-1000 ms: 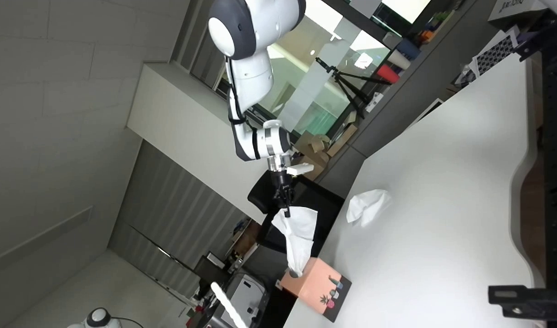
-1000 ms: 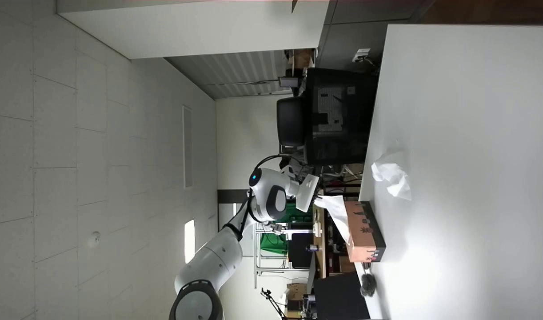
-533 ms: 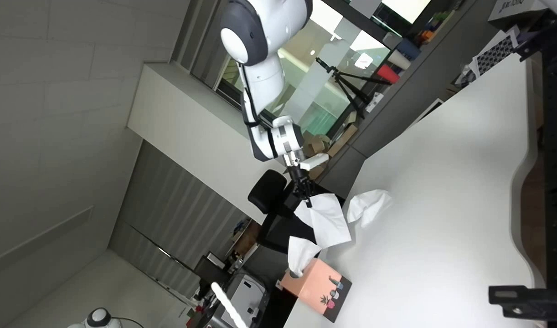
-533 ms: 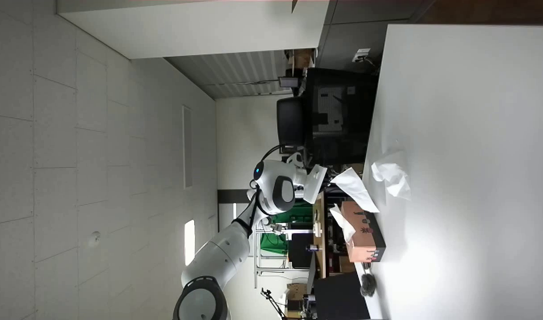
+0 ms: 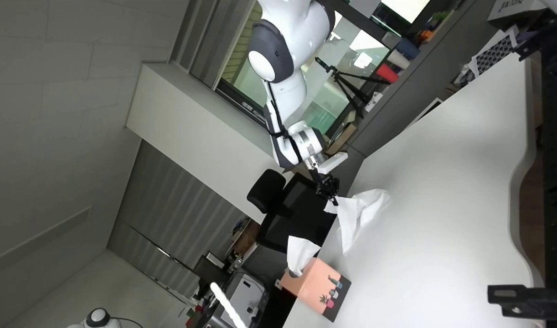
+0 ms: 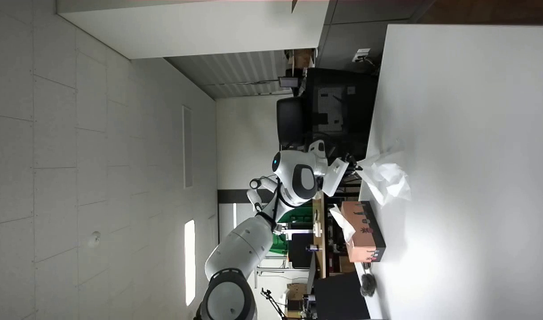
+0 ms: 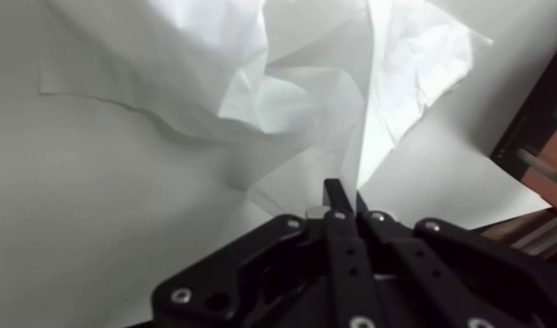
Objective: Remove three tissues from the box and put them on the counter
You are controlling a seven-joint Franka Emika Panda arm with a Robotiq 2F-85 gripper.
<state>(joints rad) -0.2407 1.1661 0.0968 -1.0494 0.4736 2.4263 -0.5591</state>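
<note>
The claw [image 7: 347,192], pinching a tissue [image 5: 347,223] by one end, has swung it from the box [image 5: 317,286] over to the crumpled tissue [image 5: 373,203] on the bench [image 5: 447,200]. Second placing, I'd say: lower, let go, then fetch the next tissue [image 5: 301,253] poking out.

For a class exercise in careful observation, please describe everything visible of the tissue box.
The box is a small carton, seemingly cardboard, with salmon-pink faces and a dark band along its base. Potted plants are printed across the side. A white tissue pokes out of a dark opening in its top. It stands upright on the white counter, near an edge. The hand is apart from it. Its underside is hidden.
</note>
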